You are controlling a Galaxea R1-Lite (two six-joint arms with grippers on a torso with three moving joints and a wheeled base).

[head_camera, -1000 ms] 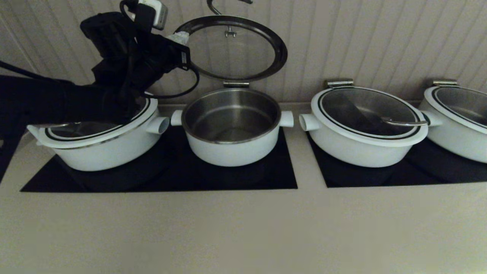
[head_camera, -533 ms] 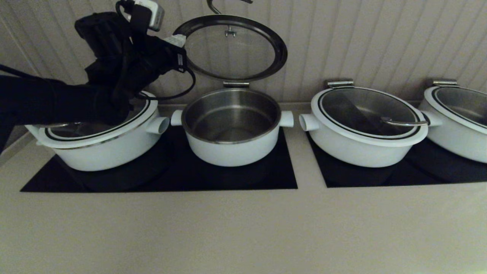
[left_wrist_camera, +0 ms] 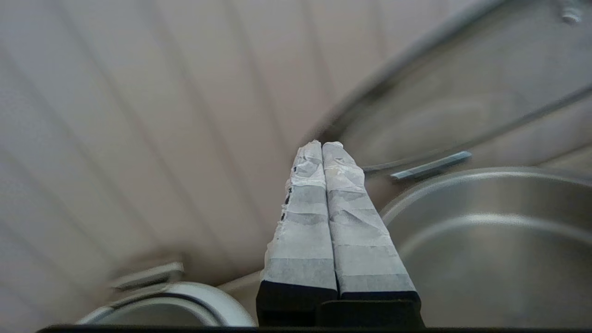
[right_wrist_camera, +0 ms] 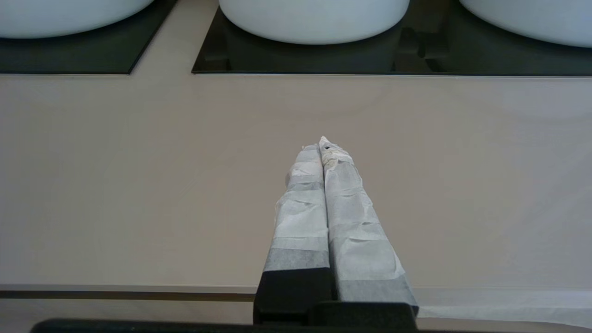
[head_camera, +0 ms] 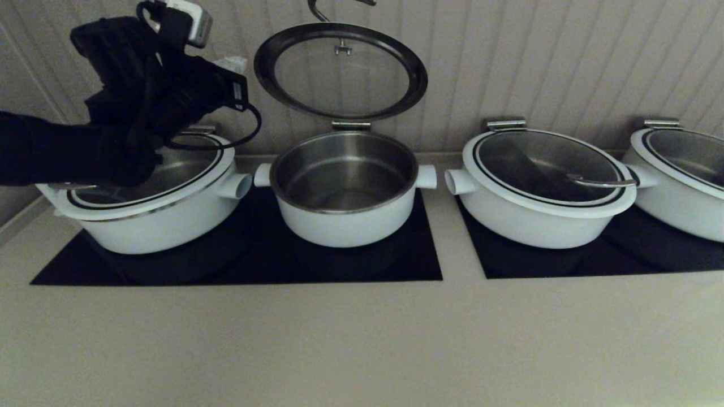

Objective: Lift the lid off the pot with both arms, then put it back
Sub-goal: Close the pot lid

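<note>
Lid: the lid stands open on its rear hinge, tipped up against the panelled wall at 12 o'clock from the pot, its glass facing me and its steel bar handle just cut off at the top of the head view.
Pot: the pot sits uncovered on the black cooktop, steel inside showing, nothing in it that I can see.
My left gripper: my left gripper hangs in the air at 9 o'clock from the raised lid, apart from it and above the wider pot on my left; my taped fingers are pressed together with nothing between them.
My right gripper: my right gripper waits low over the bare counter, near its front edge, at 6 o'clock from the pots; fingers pressed together, holding nothing.
Done: I judge the lifting half finished, since the lid is up and rests unaided.
Left: swinging the lid back down onto the pot, which I judge has not begun; neither of my grippers touches it.
Writing: I can read no brand, label or lettering on the pots, lids or cooktop; the small white box on my left arm shows no legible marks.
</note>
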